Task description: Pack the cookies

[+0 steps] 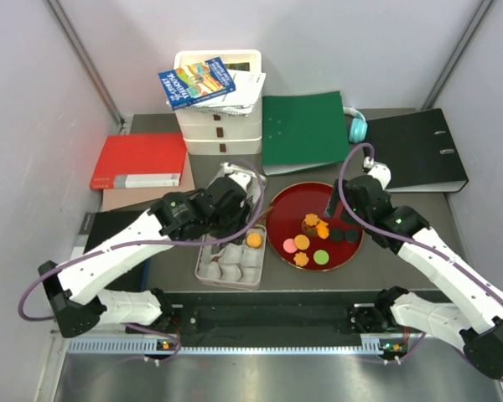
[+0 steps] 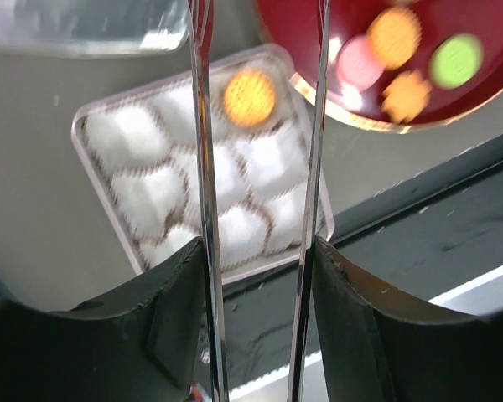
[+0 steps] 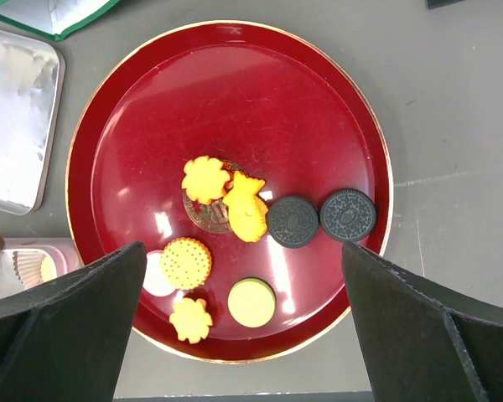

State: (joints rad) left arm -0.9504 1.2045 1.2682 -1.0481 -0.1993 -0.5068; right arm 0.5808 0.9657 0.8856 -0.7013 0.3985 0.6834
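Grey table [image 1: 402,209], red plate [image 1: 285,205] beside clear tray [image 1: 208,272], binders (red [image 1: 138,159], green [image 1: 302,132], black [image 1: 423,151]), white drawers [image 1: 220,134]

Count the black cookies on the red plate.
2. Both black cookies sit side by side right of the plate's centre: one beside the orange pile, the other nearer the rim. None looks hidden.

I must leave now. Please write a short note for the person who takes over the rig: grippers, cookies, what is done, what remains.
Left gripper: part open, holding metal tongs, over the tin.
Right gripper: open, holding nothing, above the red plate.
Done: one orange cookie sits in a paper cup in the tin.
Left: the other cookies lie on the plate, among them two black, one green, one pink and several orange. The remaining cups appear empty.
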